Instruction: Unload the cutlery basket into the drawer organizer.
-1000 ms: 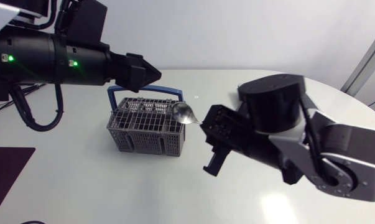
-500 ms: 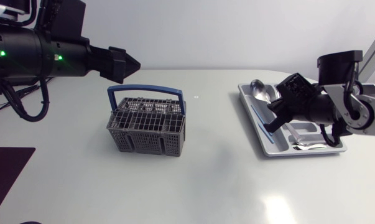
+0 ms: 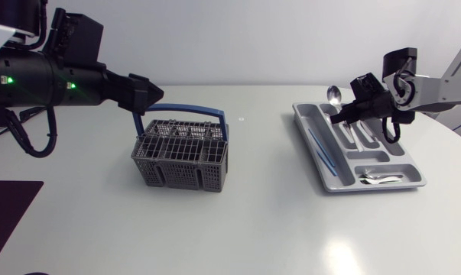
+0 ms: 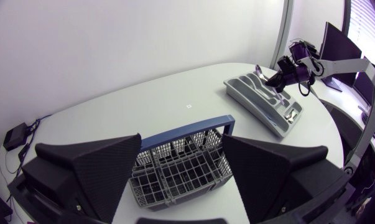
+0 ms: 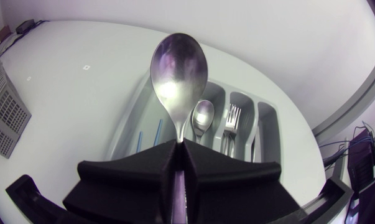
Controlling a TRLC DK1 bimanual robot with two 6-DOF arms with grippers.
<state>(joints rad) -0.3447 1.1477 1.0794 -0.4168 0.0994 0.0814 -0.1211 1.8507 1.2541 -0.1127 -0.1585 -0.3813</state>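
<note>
Table (image 3: 238,229): right jaws pinch spoon (image 5: 179,68) handle, bowl ahead by organizer (image 3: 371,158); left jaws spread.

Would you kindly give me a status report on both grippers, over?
Right gripper shut on spoon, above drawer organizer. Left gripper open, over cutlery basket. Nothing in the way.

Bright, even light from above; pale glare patch on table (image 3: 339,249); faint soft shadow under basket (image 3: 181,156); wrist views bowed at edges; spoon (image 5: 178,68) bowl gleaming with reflections.
</note>
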